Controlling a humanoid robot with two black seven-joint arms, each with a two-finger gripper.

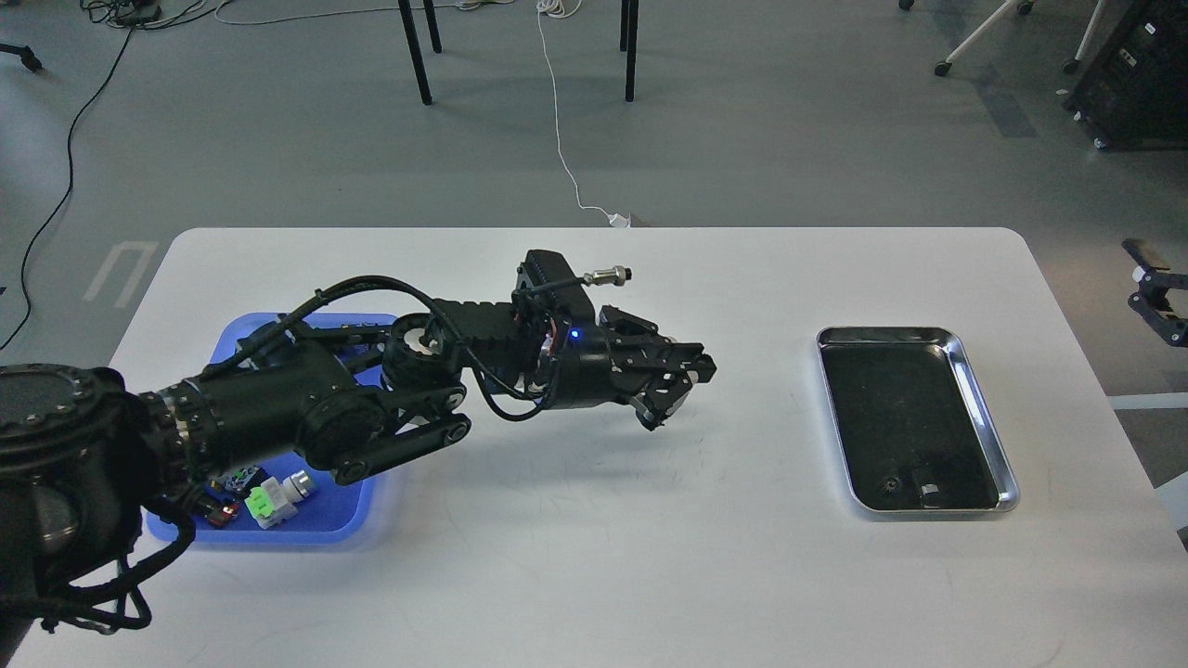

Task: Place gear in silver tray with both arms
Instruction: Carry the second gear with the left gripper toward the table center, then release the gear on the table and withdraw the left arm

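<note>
The silver tray [986,410] lies on the right side of the white table, with a dark floor and a small round mark near its front edge. My left arm reaches over the middle of the table, and the left gripper [680,388] hovers a hand's width left of the silver tray, fingers pointing right and down. The fingers are drawn together; no gear shows between them, and I cannot tell whether they hold anything. Only part of my right gripper [1155,301] shows, at the right edge off the table. No gear is visible anywhere.
A blue plastic tray [367,506] sits at the left, mostly covered by my left arm, with a green-and-white switch [272,498] and other small parts showing at its front. Chair legs and a white cable are on the floor beyond the table.
</note>
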